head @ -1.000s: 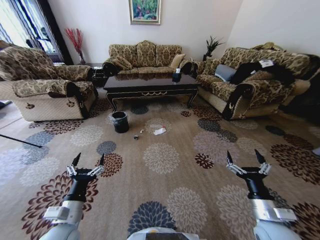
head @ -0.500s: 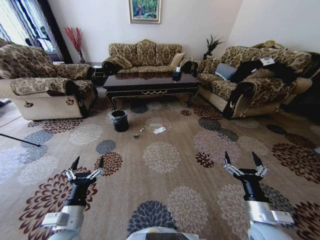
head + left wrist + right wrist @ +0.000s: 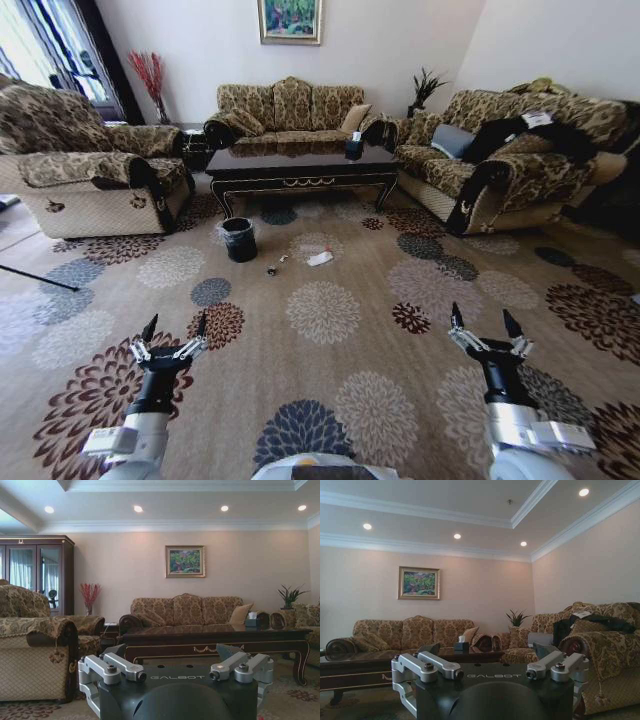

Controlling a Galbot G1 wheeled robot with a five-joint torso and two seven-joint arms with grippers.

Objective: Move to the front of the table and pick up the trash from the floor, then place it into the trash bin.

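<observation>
The dark glossy table (image 3: 300,165) stands ahead, in front of the far sofa; the left wrist view shows its long side (image 3: 210,637). On the patterned floor (image 3: 330,380) before it lie the trash: a crumpled white wrapper (image 3: 320,259), a tiny white scrap (image 3: 284,260) and a small dark can (image 3: 271,271). The black trash bin (image 3: 239,240) stands left of them. My left gripper (image 3: 175,327) and right gripper (image 3: 484,320) hang open and empty, low at the near edge of the head view, well short of the trash.
Patterned sofas flank the table: one at the left (image 3: 80,170), one behind (image 3: 290,110), one at the right (image 3: 510,160). A thin dark rod (image 3: 35,279) lies on the carpet at the left. Open carpet stretches between me and the trash.
The whole head view has shifted slightly: table, bin and trash sit a little higher and nearer, so the camera has moved. Both grippers stay open but have shifted slightly, and the right one has turned a little.
</observation>
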